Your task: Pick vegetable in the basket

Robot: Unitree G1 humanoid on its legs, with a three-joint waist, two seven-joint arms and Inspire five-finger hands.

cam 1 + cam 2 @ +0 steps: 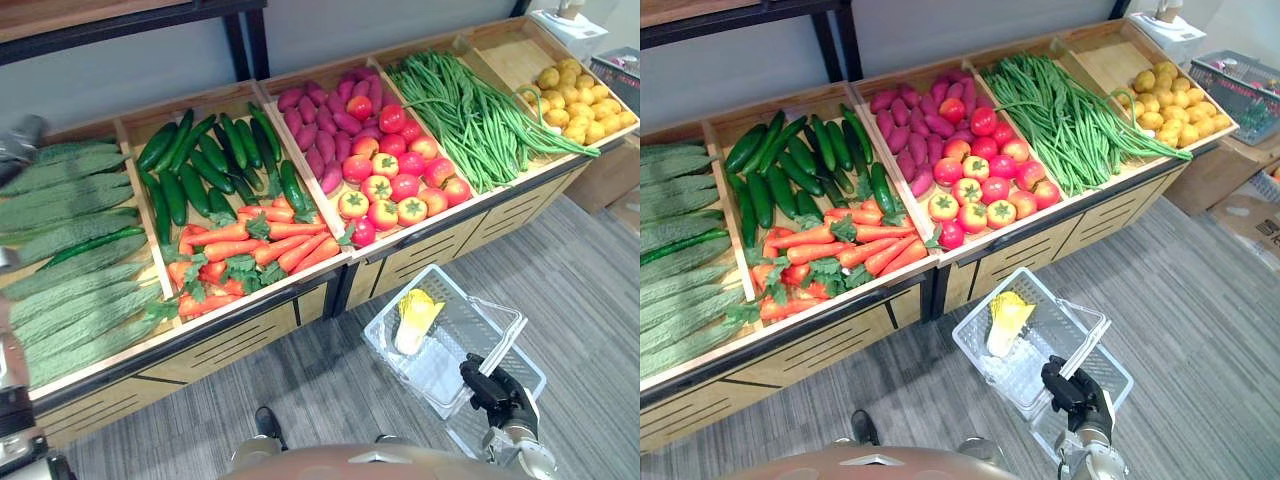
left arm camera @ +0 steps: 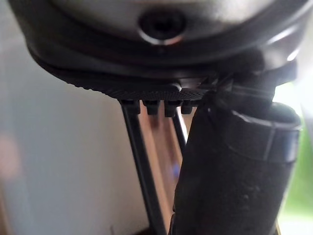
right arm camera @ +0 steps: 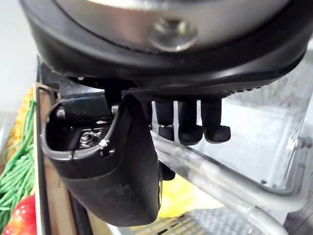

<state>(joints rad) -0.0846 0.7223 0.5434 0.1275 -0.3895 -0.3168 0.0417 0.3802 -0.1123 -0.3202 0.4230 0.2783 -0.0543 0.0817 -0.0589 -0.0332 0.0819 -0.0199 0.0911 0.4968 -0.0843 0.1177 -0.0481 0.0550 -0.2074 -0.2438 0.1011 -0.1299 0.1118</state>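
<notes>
A clear plastic basket (image 1: 383,338) hangs low in front of the vegetable stand, over the grey floor. My right hand (image 1: 495,392) is shut on the basket's metal handle (image 1: 499,350); in the right wrist view the fingers (image 3: 188,128) curl over the handle bars (image 3: 220,182). Inside the basket lies one pale yellow leafy vegetable (image 1: 415,318), also seen past the thumb (image 3: 183,196). My left hand (image 1: 20,140) is raised at the far left, above the bitter gourds. In the left wrist view its fingers (image 2: 156,105) point straight away beside the thumb (image 2: 234,166) and hold nothing.
The wooden stand (image 1: 300,300) has bins of bitter gourds (image 1: 70,260), cucumbers (image 1: 200,165), carrots (image 1: 250,250), purple sweet potatoes (image 1: 325,125), tomatoes (image 1: 395,185), green beans (image 1: 470,110) and yellow fruit (image 1: 575,105). A second basket (image 1: 1240,85) and cardboard boxes (image 1: 1255,220) stand at the right.
</notes>
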